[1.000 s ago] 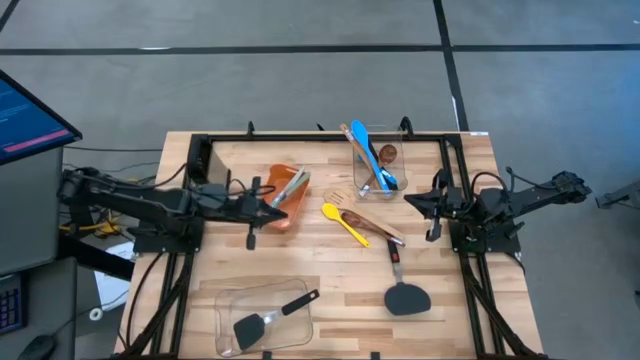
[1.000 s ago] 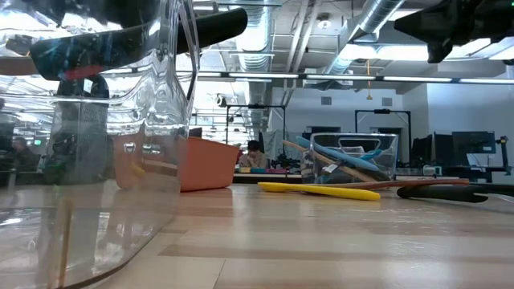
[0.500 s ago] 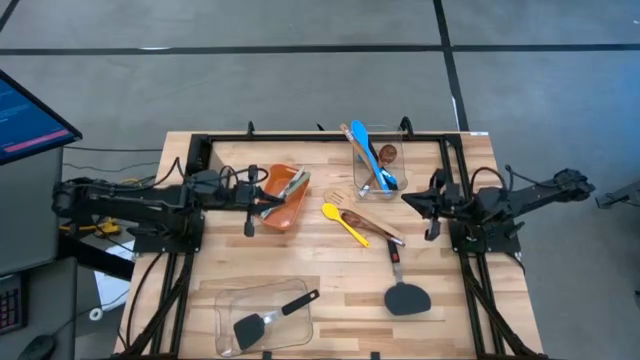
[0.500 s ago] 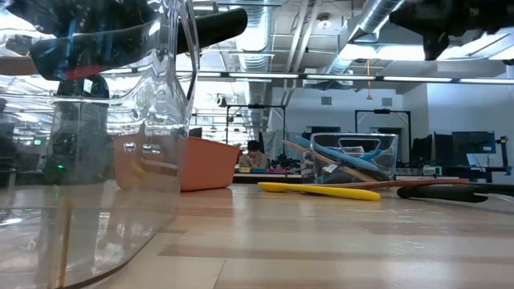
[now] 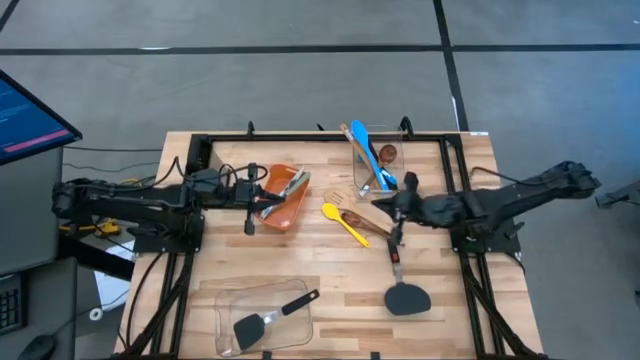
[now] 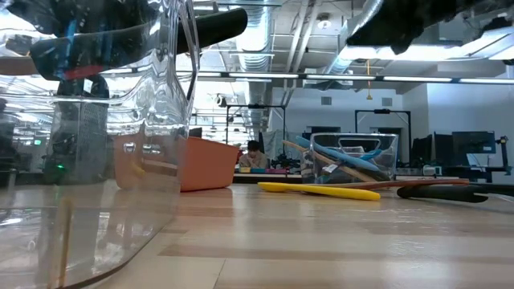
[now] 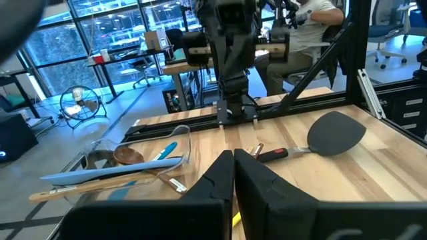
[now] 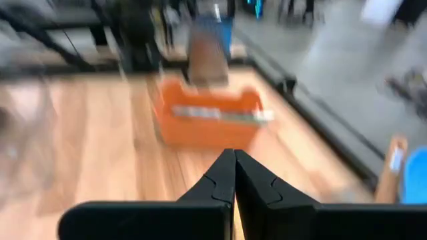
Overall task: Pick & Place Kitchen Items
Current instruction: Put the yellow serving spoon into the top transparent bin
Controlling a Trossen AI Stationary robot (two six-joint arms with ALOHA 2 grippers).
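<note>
My left gripper (image 5: 264,203) is shut and empty, over the left part of the orange bin (image 5: 284,198), which holds slim metal tools (image 5: 292,184). My right gripper (image 5: 394,208) is shut and empty above the table's middle, over the far end of the slotted wooden turner (image 5: 366,216). A yellow spoon (image 5: 345,224) lies flat beside the turner. A black spatula (image 5: 402,291) lies flat nearer the front. A blue spoon (image 5: 372,155) and wooden spoons lean in a clear container (image 5: 377,165). Another black spatula (image 5: 262,319) lies in the front clear container (image 5: 262,316).
Black frame rails (image 5: 330,138) run along the table's far side and both ends. The front clear container fills the low view's left (image 6: 96,120). A person sits in the room behind (image 6: 255,154). Bare wood lies between the bin and the front container (image 5: 300,260).
My left gripper has shifted slightly toward the table's far side, then held still. My right gripper has reached out toward the table's left, from the right rail to above the wooden turner. No utensil has moved.
</note>
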